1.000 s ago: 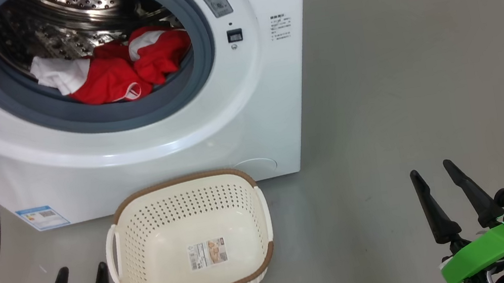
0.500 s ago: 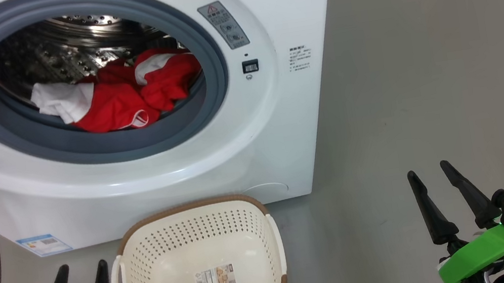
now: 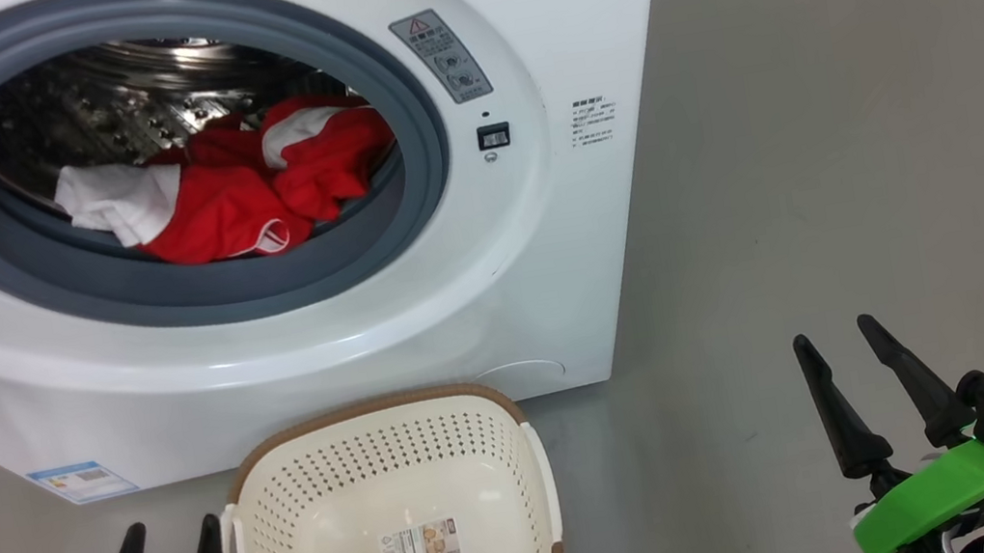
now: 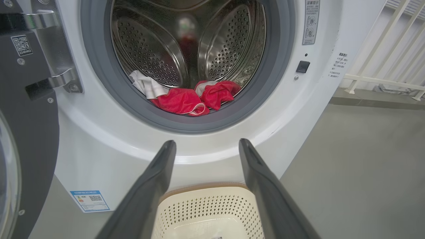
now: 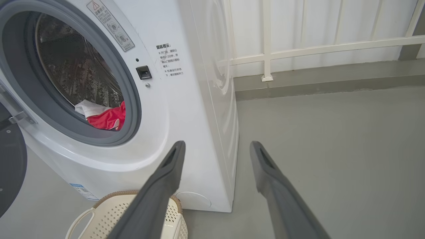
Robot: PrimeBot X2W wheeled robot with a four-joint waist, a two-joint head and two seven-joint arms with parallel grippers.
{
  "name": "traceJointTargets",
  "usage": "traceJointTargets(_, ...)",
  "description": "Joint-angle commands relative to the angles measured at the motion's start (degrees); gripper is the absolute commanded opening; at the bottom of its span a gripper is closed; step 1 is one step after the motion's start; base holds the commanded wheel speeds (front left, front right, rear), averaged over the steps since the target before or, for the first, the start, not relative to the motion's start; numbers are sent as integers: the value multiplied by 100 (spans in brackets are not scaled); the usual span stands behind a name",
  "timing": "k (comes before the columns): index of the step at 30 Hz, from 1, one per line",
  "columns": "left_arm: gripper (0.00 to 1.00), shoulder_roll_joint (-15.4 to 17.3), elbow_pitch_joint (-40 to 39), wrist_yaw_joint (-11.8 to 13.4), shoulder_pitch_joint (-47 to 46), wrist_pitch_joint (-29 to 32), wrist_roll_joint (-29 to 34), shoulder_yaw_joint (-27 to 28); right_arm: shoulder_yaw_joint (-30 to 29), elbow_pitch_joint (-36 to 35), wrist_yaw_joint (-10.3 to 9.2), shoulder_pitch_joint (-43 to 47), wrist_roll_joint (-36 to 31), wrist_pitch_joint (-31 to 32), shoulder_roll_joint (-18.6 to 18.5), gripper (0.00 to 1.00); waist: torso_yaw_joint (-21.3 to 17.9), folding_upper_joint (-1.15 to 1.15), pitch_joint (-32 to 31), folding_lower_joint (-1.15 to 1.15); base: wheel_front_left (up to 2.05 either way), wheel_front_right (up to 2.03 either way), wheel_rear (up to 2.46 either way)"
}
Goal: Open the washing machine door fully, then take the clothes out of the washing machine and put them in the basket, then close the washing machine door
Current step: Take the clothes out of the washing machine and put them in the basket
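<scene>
Left end effector (image 3: 174,524) nudged nearer basket (image 3: 365,405), spread, empty; clothes (image 3: 228,209) ahead in drum (image 3: 114,99).

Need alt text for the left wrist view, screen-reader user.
The washing machine stands open, red and white clothes heaped at the front of its steel drum. The left gripper, open and empty, points toward it above the cream basket on the floor. The washing machine door hangs open at the left edge.
</scene>
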Motion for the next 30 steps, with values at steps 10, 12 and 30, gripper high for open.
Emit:
traceJointTargets(10,100,150,141,9,-568,-29,6,201,138,-184,28,-230,-88,-54,34,100,-71,0,224,0,0,0,0)
traceJointTargets(12,100,176,192,9,-658,-29,-2,187,141,-195,28,-255,-99,-54,59,100,-90,0,291,0,0,0,0)
traceJointTargets(30,100,927,1956,9,-3084,117,-206,-1120,263,-246,28,-653,-146,-54,286,100,-314,0,1151,0,0,0,0)
